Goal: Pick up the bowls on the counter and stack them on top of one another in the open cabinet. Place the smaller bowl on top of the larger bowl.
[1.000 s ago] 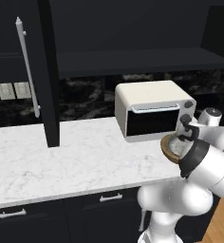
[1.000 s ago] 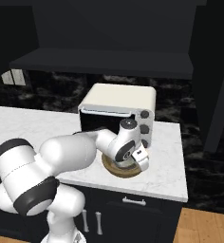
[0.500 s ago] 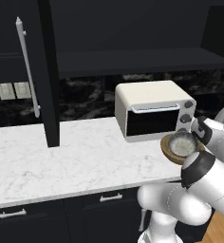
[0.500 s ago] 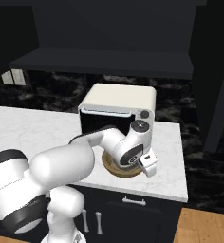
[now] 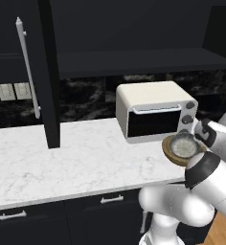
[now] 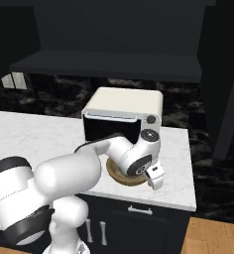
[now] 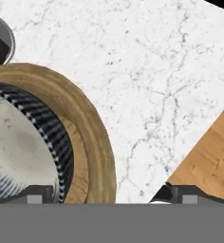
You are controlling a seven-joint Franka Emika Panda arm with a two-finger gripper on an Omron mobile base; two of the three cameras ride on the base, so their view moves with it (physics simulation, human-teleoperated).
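The grey bowl [image 5: 183,145] sits inside the brown bowl [image 5: 171,152] on the tabletop [image 5: 76,162], with the released claw [image 7: 107,195] at its 3 o'clock rim.

The smaller bowl [image 5: 183,144] sits nested in the larger bowl [image 5: 171,154] on the counter [image 5: 76,162].

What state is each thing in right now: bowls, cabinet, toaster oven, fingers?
smaller bowl: upright, nested inside the larger bowl, not held.
larger bowl: upright on the counter, in front of the toaster oven, not in the cabinet.
open cabinet: door swung open, shelf bare.
toaster oven: door closed.
fingers: spread open, holding nothing, beside the stacked bowls.
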